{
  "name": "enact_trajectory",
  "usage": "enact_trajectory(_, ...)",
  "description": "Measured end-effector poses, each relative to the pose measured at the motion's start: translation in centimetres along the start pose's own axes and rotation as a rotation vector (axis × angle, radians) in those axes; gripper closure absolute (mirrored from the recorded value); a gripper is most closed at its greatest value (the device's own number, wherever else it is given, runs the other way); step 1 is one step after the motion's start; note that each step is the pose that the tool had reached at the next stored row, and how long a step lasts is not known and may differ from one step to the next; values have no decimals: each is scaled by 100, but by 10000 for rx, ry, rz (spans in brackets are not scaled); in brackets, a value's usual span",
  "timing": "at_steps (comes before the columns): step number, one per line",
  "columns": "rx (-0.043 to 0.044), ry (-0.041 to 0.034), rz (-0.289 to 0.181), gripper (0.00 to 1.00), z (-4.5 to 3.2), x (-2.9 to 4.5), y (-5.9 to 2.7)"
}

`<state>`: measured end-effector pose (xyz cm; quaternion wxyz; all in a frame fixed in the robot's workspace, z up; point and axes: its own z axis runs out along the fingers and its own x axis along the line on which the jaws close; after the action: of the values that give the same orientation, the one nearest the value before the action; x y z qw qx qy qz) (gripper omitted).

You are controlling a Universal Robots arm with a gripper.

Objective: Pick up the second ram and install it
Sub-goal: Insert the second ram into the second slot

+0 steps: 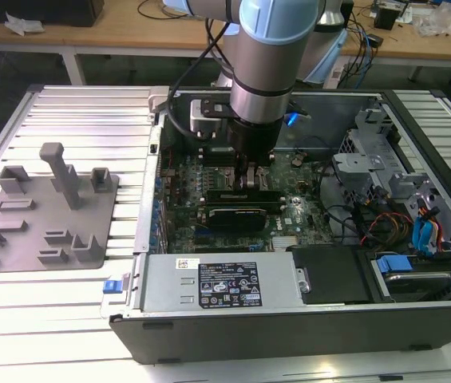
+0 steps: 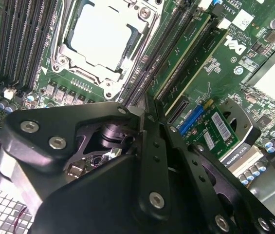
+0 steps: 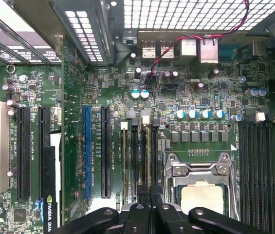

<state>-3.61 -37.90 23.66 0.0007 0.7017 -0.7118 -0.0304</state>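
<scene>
My gripper [image 1: 249, 177] reaches down into the open computer case [image 1: 289, 319], over the motherboard's memory slots beside the CPU socket [image 2: 103, 34]. In both wrist views its black fingers [image 2: 127, 161] are pressed together at the tips. A thin green stick, the second ram [image 2: 181, 56], stands on edge in a slot and runs out both ways from the fingertips, so the gripper [image 2: 144, 114] appears shut on its middle. Another green stick [image 2: 200, 66] stands in the neighbouring slot. The slots [image 3: 139, 161] lie just below the gripper [image 3: 149, 197].
A black graphics card [image 1: 237, 211] sits just in front of the gripper. The power supply [image 1: 217, 283] runs along the case's near side. A drive cage and cables [image 1: 417, 215] are at the exterior view's right. A grey parts fixture [image 1: 45, 207] lies on the table at its left.
</scene>
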Motion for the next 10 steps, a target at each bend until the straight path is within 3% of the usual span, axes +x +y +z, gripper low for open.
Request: enact_trajectory(10, -4, 4, -75, 91, -1, 0, -1)
